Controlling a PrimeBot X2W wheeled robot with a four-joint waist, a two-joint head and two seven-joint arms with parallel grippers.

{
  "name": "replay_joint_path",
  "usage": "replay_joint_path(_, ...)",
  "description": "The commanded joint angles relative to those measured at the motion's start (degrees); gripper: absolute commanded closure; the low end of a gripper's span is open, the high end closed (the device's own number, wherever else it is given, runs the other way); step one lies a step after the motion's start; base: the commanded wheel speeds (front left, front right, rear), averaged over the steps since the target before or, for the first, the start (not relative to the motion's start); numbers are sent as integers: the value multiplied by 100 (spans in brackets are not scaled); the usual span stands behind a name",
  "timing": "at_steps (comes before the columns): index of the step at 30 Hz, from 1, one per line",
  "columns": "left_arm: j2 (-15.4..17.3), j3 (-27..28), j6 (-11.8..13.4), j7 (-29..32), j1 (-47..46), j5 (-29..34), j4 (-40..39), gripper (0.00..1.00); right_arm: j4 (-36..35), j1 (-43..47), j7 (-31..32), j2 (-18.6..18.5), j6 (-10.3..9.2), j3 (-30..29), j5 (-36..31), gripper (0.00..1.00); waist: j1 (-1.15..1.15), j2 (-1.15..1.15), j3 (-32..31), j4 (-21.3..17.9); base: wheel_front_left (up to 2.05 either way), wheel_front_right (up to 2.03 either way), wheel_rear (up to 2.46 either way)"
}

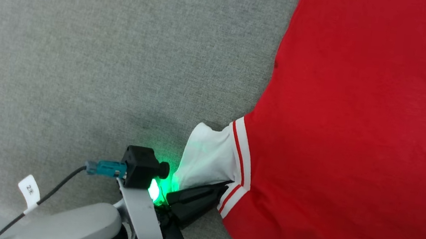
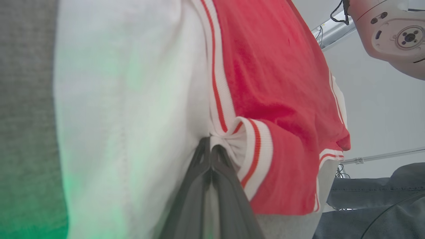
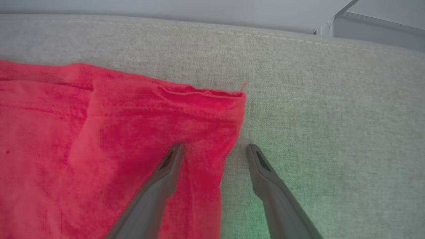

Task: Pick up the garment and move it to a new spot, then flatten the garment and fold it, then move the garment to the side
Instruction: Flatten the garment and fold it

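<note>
The garment (image 1: 359, 134), a bright red T-shirt, lies spread over the right half of the grey cushion (image 1: 101, 59). Its white sleeve (image 1: 207, 160) with striped trim sticks out toward the middle. My left gripper (image 1: 222, 190) is shut on the seam where that sleeve meets the red body; in the left wrist view its fingers (image 2: 202, 172) pinch the bunched striped trim (image 2: 245, 146). In the right wrist view my right gripper (image 3: 214, 149) is open, straddling the side edge of a red corner of the garment (image 3: 116, 132), one finger on the cloth, the other on bare cushion.
Grey fabric cushion stretches free to the left in the head view, with its stitched edge (image 3: 265, 35) ahead of the right gripper. A cable with a white tag (image 1: 29, 191) trails from my left wrist. Blue denim (image 2: 372, 196) lies beyond the garment in the left wrist view.
</note>
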Motion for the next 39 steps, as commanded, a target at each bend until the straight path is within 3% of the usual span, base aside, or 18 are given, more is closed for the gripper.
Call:
replay_joint_path(1, -86, 13, 204, 146, -152, -170, 835, 100, 216, 178, -37, 171, 1, 128, 58, 100, 0, 0, 73, 39, 0, 0, 0)
replay_joint_path(7, 1, 50, 206, 66, -86, -269, 983, 100, 393, 288, -401, 121, 0, 104, 279, 100, 0, 0, -235, -121, 0, 0, 0)
replay_joint_path(12, 169, 134, 205, 35, 185, -375, 1020, 100, 90, 885, -714, -120, -1, 440, 925, 100, 0, 0, -761, -324, 0, 0, 0)
replay_joint_path(18, 362, 450, 199, 2, 656, -426, 937, 100, -1218, 2507, -495, -748, -1, 923, 2312, 100, 0, 0, -1414, -654, 0, 0, 0)
replay_joint_path(20, 377, 559, 181, -5, 820, -408, 874, 100, -1757, 3149, -360, -992, -1, 840, 2716, 100, 0, 0, -1589, -776, 0, 0, 0)
replay_joint_path(21, 377, 559, 181, -5, 820, -408, 874, 100, -1757, 3149, -360, -992, -1, 840, 2716, 100, 0, 0, -1589, -776, 0, 0, 0)
replay_joint_path(25, 372, 837, 140, -18, 1106, -341, 788, 100, -2783, 4556, -94, -1161, -1, 445, 3283, 100, 0, 0, -1846, -1019, 0, 0, 0)
replay_joint_path(33, 424, 1317, 119, -20, 1490, -138, 729, 100, -4375, 7117, 97, -501, -1, -269, 3325, 100, 0, 0, -2037, -1363, 0, 0, 0)
replay_joint_path(39, 444, 1434, 119, -21, 1538, -42, 716, 100, -4989, 8367, 317, 48, -1, -58, 3156, 100, 0, 0, -2040, -1432, 0, 0, 0)
